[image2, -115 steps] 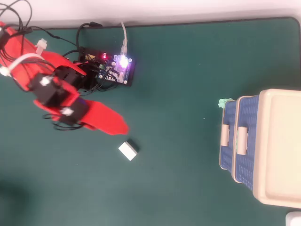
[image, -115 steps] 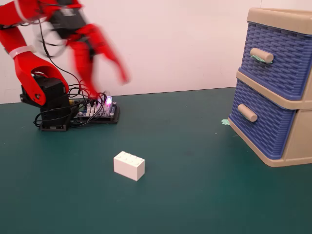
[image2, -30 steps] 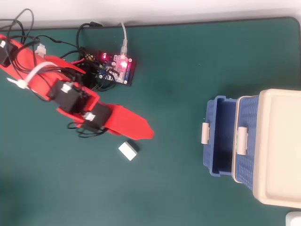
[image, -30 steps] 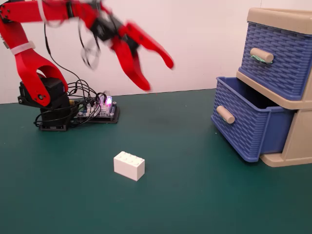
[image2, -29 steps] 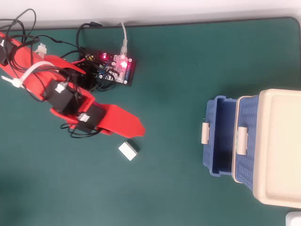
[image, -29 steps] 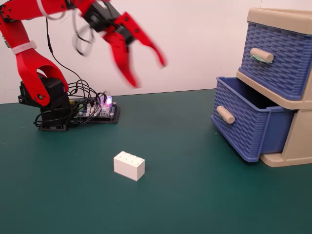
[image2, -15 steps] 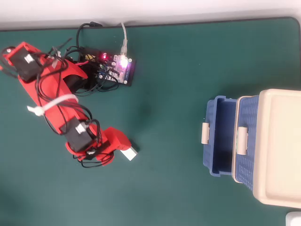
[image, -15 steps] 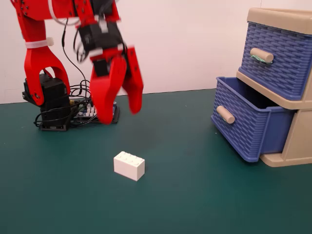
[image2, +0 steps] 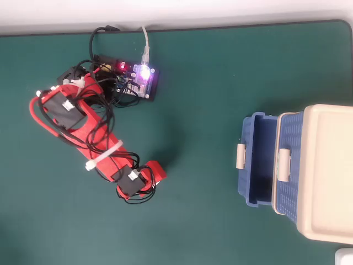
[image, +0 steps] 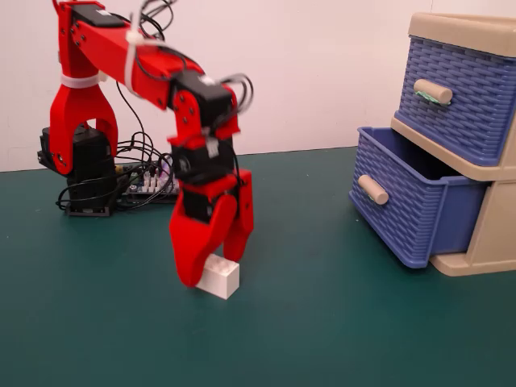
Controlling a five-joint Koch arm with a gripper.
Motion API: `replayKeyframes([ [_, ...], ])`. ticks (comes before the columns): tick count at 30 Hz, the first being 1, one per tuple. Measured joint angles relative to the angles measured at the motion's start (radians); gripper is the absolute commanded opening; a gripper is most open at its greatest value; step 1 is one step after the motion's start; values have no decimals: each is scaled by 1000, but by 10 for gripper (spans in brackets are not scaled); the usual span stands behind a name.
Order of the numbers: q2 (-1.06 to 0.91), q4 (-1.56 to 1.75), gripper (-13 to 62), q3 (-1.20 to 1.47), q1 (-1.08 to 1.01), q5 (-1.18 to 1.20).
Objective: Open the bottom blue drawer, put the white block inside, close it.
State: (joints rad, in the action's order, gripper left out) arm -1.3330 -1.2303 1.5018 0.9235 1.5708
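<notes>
The white block (image: 221, 278) rests on the green mat in the fixed view. My red gripper (image: 214, 270) points straight down over it, one jaw against the block's left end and the other behind its right end, still part open around it. In the overhead view the gripper (image2: 154, 173) hides the block. The bottom blue drawer (image: 403, 218) is pulled open to the left, its beige handle (image: 372, 189) facing the arm. In the overhead view the drawer's (image2: 256, 160) inside looks empty.
The beige cabinet (image2: 325, 171) stands at the right, and its upper blue drawer (image: 463, 97) is shut. The arm's base, a lit controller board (image2: 140, 77) and loose cables sit at the back left. Open green mat (image: 322, 322) lies between block and drawer.
</notes>
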Motion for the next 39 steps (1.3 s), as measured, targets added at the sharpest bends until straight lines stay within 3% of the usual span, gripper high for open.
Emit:
replayKeyframes([
  [2, 17, 15, 308, -2, 2, 0],
  [3, 18, 18, 255, -2, 2, 2],
  [5, 18, 26, 105, 0, 2, 14],
  [6, 18, 28, -42, -2, 2, 23],
  [7, 18, 35, -90, -2, 2, 51],
  [17, 2, 25, -81, 0, -3, 91],
  [22, -198, -132, -80, -41, -31, 120],
  [26, -305, -239, -80, -351, -11, 430],
  [27, -301, -236, -80, -488, 23, 603],
  [32, -81, -244, -79, -933, 284, 1065],
  [39, 307, -241, -75, -1328, 440, 1115],
])
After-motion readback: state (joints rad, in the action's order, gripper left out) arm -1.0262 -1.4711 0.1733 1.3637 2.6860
